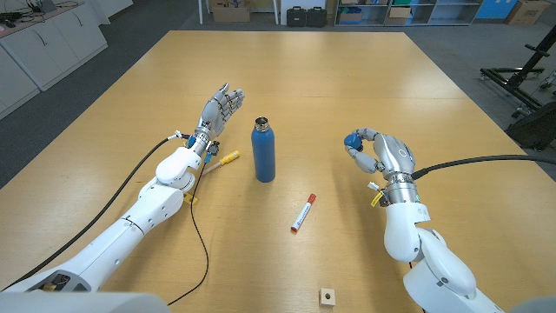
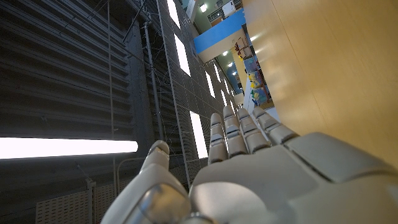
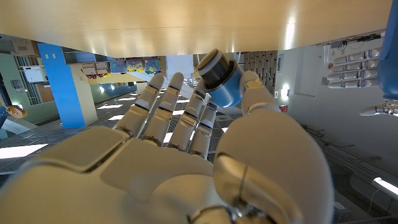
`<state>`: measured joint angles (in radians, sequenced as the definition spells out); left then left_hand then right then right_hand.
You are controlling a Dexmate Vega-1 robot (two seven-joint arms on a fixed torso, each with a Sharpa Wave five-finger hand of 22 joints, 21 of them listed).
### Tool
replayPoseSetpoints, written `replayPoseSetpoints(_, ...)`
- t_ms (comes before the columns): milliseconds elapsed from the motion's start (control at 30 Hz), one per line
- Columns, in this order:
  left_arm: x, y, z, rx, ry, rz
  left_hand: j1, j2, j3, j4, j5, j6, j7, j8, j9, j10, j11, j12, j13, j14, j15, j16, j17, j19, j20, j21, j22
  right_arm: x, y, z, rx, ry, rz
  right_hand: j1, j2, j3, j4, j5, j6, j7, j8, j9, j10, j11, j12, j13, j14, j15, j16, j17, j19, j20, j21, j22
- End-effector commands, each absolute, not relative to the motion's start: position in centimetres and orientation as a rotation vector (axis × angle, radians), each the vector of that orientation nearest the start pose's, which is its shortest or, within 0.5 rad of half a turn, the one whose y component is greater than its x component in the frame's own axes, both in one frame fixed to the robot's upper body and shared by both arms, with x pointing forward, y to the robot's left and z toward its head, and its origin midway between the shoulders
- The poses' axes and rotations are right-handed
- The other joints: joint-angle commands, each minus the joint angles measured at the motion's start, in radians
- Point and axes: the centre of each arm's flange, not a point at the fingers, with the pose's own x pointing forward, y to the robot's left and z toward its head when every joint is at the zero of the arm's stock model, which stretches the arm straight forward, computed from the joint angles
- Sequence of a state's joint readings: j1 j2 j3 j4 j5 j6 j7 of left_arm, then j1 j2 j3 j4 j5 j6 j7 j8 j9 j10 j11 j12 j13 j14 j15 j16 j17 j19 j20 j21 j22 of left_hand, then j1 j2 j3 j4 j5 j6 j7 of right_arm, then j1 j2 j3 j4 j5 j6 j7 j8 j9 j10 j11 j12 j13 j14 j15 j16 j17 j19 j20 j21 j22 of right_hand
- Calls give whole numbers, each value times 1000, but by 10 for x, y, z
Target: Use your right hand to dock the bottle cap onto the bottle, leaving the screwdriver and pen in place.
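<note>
Head view: smooth light wooden table [image 1: 287, 96], matte blue metal bottle [image 1: 264, 151] standing upright near the middle, cylinder with narrow open steel neck, long axis vertical, mouth up. Right hand [image 1: 380, 153], silver-grey jointed shell, sits well to the right of the bottle and pinches the bottle cap [image 1: 354, 141] in its fingertips, cap on the bottle-facing side of the hand. Right wrist view: cap [image 3: 220, 78] is a short glossy blue cylinder with a dark ribbed end, held between thumb and a finger, other fingers [image 3: 163, 106] loosely extended; cap axis tilted, dark end angled toward the table. Left hand [image 1: 218, 108] left of the bottle, fingers straight and apart, holding nothing. Screwdriver [image 1: 228, 158] with yellow handle lies by the left wrist, close to the bottle. Pen [image 1: 302, 213], white barrel with red ends, lies diagonally in front of the bottle. Small pale cube [image 1: 327, 296] near the front edge.
</note>
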<state>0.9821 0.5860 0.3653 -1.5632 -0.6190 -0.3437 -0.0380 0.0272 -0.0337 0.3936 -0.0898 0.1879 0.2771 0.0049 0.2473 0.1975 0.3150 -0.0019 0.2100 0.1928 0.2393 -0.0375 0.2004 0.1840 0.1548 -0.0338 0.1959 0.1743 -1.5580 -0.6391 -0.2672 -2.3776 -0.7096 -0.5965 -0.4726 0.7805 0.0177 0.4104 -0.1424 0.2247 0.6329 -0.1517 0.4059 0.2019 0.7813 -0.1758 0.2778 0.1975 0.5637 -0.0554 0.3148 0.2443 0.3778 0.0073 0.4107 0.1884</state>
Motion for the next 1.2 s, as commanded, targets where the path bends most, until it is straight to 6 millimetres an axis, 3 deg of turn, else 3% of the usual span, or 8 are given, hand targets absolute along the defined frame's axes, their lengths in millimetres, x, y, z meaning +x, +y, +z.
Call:
replayPoseSetpoints(33, 597, 253, -16, 35, -706, -345, 1, 7, 1, -6, -1, 10, 2, -4, 4, 9, 3, -6, 3, 9, -4, -3, 2, -3, 5, 0, 5, 422, -252, -54, -918, -633, -468, -7, 19, 5, 9, 4, 78, -69, 8, 4, 59, -46, 6, 4, 10, -118, 4, 2, 4, 1, 1, 3)
replayPoseSetpoints(433, 594, 256, -15, 36, -708, -336, 1, 8, 1, -7, -1, 10, 3, -5, 4, 9, 4, -6, 3, 9, -3, -3, 2, -4, 6, 0, 5, 432, -254, -43, -839, -647, -369, -10, 21, 2, 11, 2, 82, -69, 8, 3, 64, -46, 3, 4, 13, -106, 4, 4, 15, 13, 5, 3)
replayPoseSetpoints(700, 592, 258, -17, 31, -714, -332, 0, 8, 1, -7, -1, 11, 2, -5, 4, 10, 1, -6, 3, 8, -3, -3, 2, -4, 6, 0, 5, 438, -255, -33, -783, -668, -298, -16, 21, -5, 13, -2, 88, -70, 7, 2, 70, -45, -1, 4, 15, -94, 5, 7, 32, 38, 9, 3)
replayPoseSetpoints(1200, 589, 259, -17, 37, -717, -329, 0, 8, 1, -8, -1, 13, 3, -5, 4, 11, 3, -6, 3, 8, -3, -3, 2, -5, 7, 0, 5, 455, -241, -17, -683, -744, -192, -12, 25, -12, 9, -8, 103, -69, 8, 1, 78, -45, -6, 4, -6, -66, 0, 15, 41, 16, 9, 2)
